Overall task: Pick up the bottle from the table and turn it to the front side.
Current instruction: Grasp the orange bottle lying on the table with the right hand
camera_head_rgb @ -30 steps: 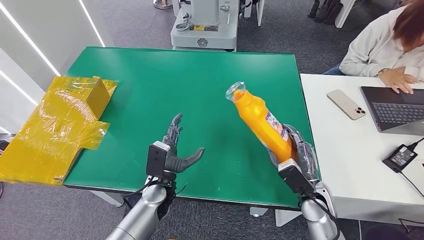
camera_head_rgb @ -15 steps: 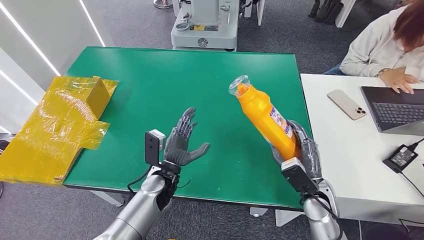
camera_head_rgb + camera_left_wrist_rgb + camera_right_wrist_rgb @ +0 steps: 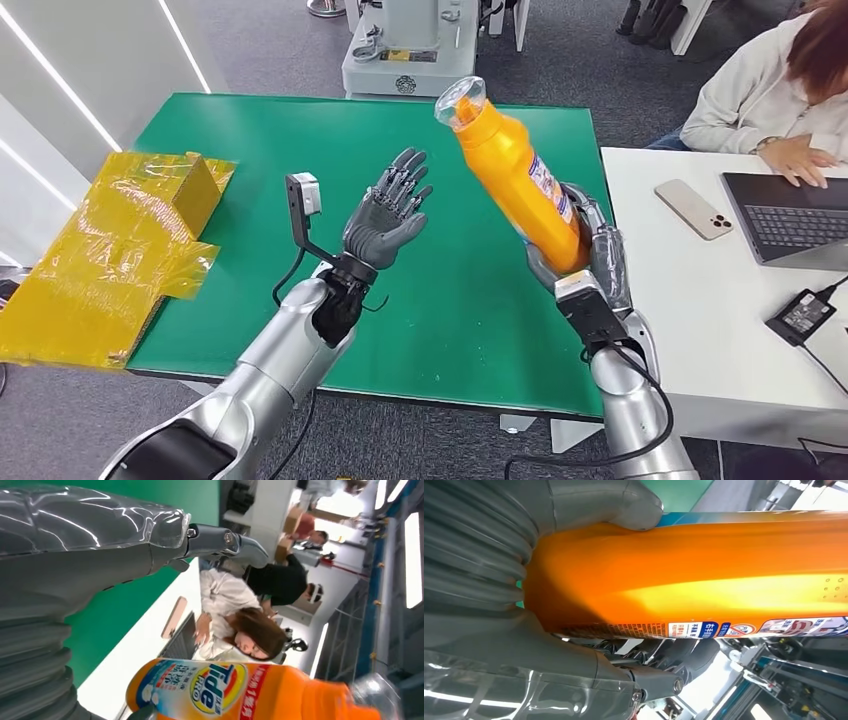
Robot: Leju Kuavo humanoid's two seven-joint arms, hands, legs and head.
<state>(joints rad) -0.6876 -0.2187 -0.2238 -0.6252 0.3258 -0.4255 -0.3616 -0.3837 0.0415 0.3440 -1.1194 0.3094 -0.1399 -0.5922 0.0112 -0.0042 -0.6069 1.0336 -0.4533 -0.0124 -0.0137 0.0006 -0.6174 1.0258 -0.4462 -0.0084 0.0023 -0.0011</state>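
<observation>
Tide PRO reads clearly on the label of the orange bottle (image 3: 240, 692), with red Chinese characters beside it. The right hand (image 3: 590, 255) grips the bottle (image 3: 515, 170) by its base, holding it up above the green table (image 3: 260, 160), clear cap tilted toward eleven o'clock. The left hand (image 3: 388, 210) is raised at the bottle's nine o'clock, fingers spread, holding nothing, near it but apart.

Office-lab: person (image 3: 770, 90) at laptop (image 3: 790, 215), white desks, green table (image 3: 300, 150).
</observation>
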